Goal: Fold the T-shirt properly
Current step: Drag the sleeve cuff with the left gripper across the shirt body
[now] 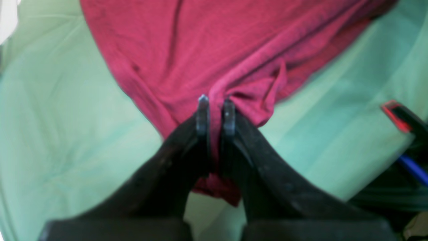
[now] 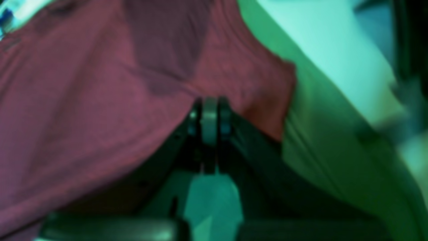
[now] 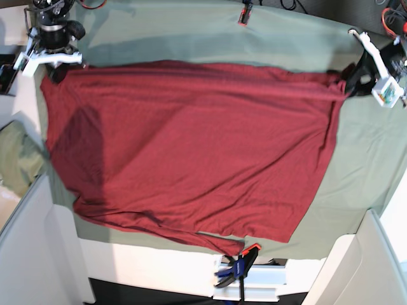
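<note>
We are early in the fold. The T-shirt lies spread across the green table cloth, not yet folded small, its long axis running from 9 to 3 o'clock. Our left gripper pinches its 2 o'clock corner; our right gripper is clamped on its 10 o'clock corner.
</note>
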`<state>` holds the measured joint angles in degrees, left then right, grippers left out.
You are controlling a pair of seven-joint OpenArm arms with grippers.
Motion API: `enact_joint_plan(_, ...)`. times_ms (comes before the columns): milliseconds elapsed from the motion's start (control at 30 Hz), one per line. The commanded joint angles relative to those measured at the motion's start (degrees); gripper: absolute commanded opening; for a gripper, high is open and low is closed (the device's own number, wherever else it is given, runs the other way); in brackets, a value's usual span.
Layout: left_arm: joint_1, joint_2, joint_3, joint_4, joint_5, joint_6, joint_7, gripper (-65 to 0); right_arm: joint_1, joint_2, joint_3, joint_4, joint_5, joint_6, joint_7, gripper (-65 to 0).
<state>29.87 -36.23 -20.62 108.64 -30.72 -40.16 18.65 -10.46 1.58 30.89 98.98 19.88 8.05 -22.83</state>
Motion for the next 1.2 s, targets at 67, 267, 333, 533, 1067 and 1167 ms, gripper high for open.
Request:
enact_joint_plan(67,-5.09,-2.16,0.04,-3.80,-0.33,0.16,-1.62,-65.0,3.45,0.61,0.37,-0.09,0.02,0.39,1.81,-65.0)
enact_joint_plan(267,-16.13,-5.05,7.69,-13.77,0.15,0.16,-2.97,-65.0,10.27,0.63,0.37,-4.98,-1.97,1.86,2.36,-65.0)
enact_joint_plan(333,-19.74,-5.27,10.23,-17.16,0.11,0.16,-3.43,-65.0,12.17,0.61,0.37,-6.67,-3.04,1.86,2.69,-65.0)
enact_joint_plan(533,-28.85,-5.25,15.61,-25.33,0.07,0.16,-3.45,-65.0,16.04,0.63,0.37,-11.54,-4.26,2.69,3.58,-65.0)
enact_joint_plan(1067,-35.71,-5.29,24.33,-28.89,0.76,0.16,-3.13,-33.7,16.28,0.59,0.39,-14.45,-4.90,4.44,3.04,-47.7)
enact_joint_plan(1167,-35.23,-5.53,24.30,-28.87,0.57,0.16,-2.62,-27.5,16.28,0.61,0.39,-14.45,-4.90,4.42,2.84,-39.6)
